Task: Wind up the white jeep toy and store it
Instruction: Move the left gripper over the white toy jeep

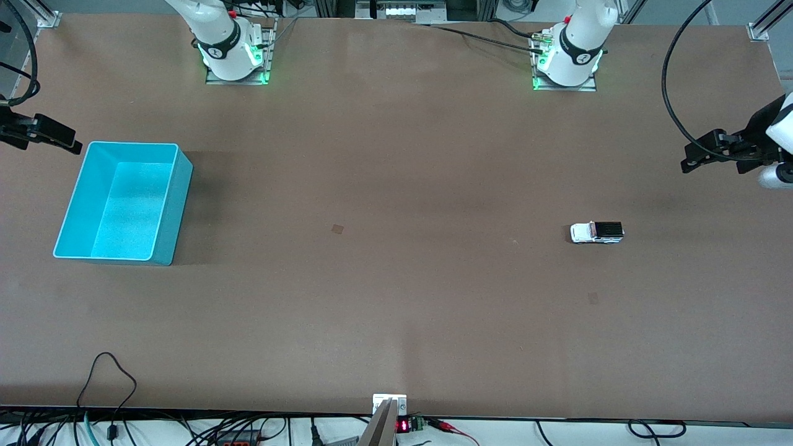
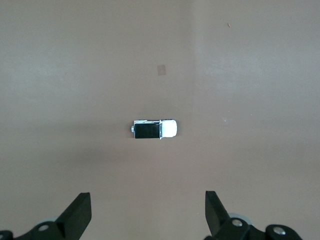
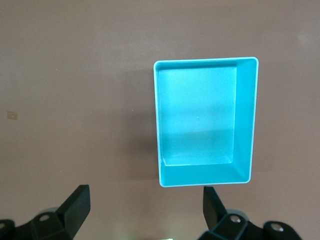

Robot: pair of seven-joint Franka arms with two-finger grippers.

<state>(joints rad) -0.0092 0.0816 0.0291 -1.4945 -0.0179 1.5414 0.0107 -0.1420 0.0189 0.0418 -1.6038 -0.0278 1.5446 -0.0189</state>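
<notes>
The white jeep toy (image 1: 596,232), tiny, with a black roof, lies on the brown table toward the left arm's end; it also shows in the left wrist view (image 2: 154,129). The empty teal bin (image 1: 167,204) stands toward the right arm's end and shows in the right wrist view (image 3: 245,125). My left gripper (image 1: 694,158) hangs open and empty in the air at the left arm's end of the table, apart from the jeep; its fingers (image 2: 80,212) stand wide. My right gripper (image 1: 62,139) hangs open and empty beside the bin; its fingers (image 3: 77,205) stand wide.
Two small dark patches mark the table, one near the middle (image 1: 337,229) and one nearer the front camera than the jeep (image 1: 593,298). Cables (image 1: 111,378) trail over the table's front edge. A bracket (image 1: 389,404) sits at the middle of that edge.
</notes>
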